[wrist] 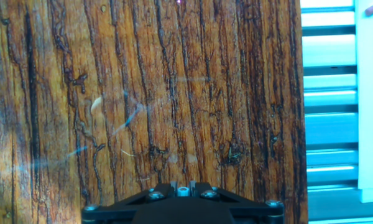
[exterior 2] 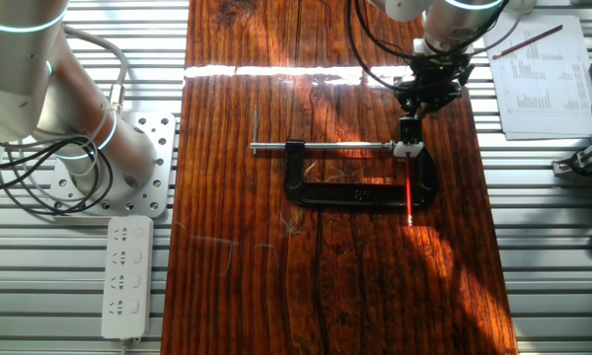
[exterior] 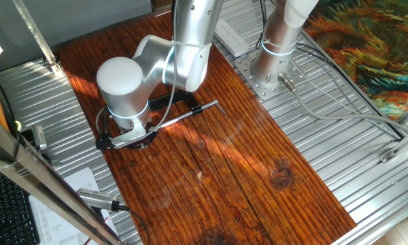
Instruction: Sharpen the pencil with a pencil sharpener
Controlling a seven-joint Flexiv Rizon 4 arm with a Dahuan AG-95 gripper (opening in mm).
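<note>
Pencil (exterior 2: 410,197) lies across the black clamp (exterior 2: 360,189) frame on the worktop (exterior 2: 237,247), just below the gripper (exterior 2: 407,133). Jaws' state: cannot tell. Judged light, thin, stiff, snappable; take mid-shaft. Sharpener not made out.

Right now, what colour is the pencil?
Bright red. The pencil shows best in the other fixed view, lying across the black clamp.

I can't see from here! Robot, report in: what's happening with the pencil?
Gripper over clamp's end, jaws' state unclear. Red pencil lies across clamp. Sharpener not made out.
</note>
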